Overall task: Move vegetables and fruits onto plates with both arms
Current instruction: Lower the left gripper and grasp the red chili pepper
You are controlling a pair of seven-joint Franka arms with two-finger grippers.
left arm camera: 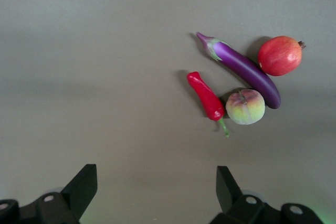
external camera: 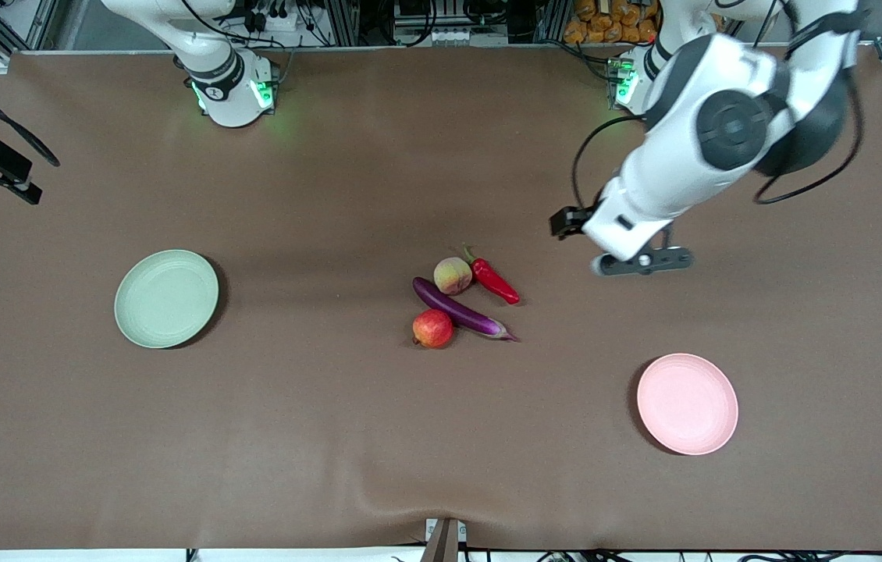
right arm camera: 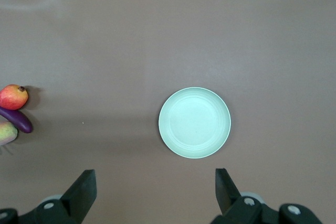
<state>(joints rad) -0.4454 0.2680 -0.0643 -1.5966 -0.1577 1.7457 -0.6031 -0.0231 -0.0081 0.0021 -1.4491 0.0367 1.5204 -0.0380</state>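
1. I see 4 pieces of produce clustered at the middle of the brown table (external camera: 332, 437): a peach (external camera: 453, 275), a red chili pepper (external camera: 494, 282), a purple eggplant (external camera: 460, 310) and a red pomegranate (external camera: 433, 328).
2. The peach sits farthest from the front camera, touching the eggplant; the chili lies just beside the peach, toward the left arm's end, its green stem pointing away from the camera.
3. The eggplant lies slanted between the peach and the pomegranate, and the pomegranate, nearest the camera, rests against it.
4. The green plate (external camera: 166, 298) sits toward the right arm's end; the pink plate (external camera: 688, 403) sits toward the left arm's end, nearer the camera than the produce. Both are bare.
5. My left gripper (external camera: 642, 261) hangs over bare table beside the chili, fingers (left arm camera: 81, 187) spread wide, holding nothing.
6. My right gripper (right arm camera: 155, 192) is high over the table near the green plate, fingers (right arm camera: 84, 187) likewise spread and holding nothing.
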